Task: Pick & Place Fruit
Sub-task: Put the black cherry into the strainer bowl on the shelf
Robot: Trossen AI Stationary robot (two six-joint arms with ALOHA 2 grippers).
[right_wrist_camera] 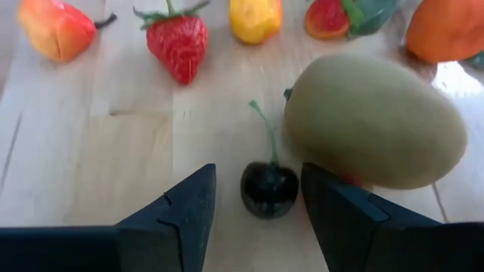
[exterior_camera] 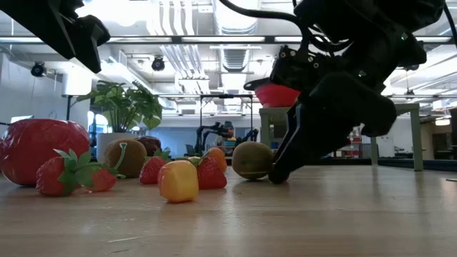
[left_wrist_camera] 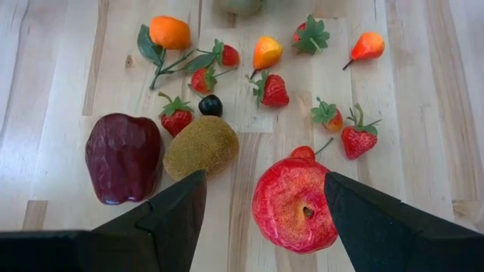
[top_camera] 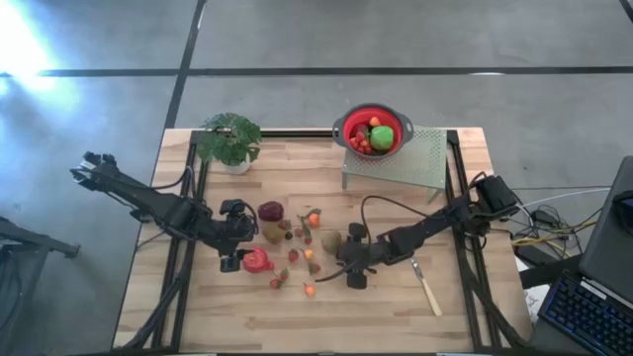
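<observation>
Small toy fruit [top_camera: 297, 247] lies scattered mid-desk [top_camera: 396, 307]; more fills a red colander [top_camera: 373, 130] at one o'clock. The right pincer [right_wrist_camera: 257, 198], spread, straddles a dark cherry [right_wrist_camera: 269, 189] beside a kiwi [right_wrist_camera: 374, 121]. The left pincer [left_wrist_camera: 265, 215], spread, hovers well above a red apple [left_wrist_camera: 293, 204].

Table [top_camera: 396, 316]: pale planked wood, satin, visible grain. Kiwi [right_wrist_camera: 374, 121]: matt, finely fuzzy. Dark cherry [right_wrist_camera: 269, 189]: glossy, smooth. Big red fruit [left_wrist_camera: 293, 204]: grainy, speckled skin. Maroon apple [left_wrist_camera: 122, 157]: faceted, dull sheen. Colander [top_camera: 373, 130]: smooth red plastic. Rack [top_camera: 410, 163]: perforated metal.
</observation>
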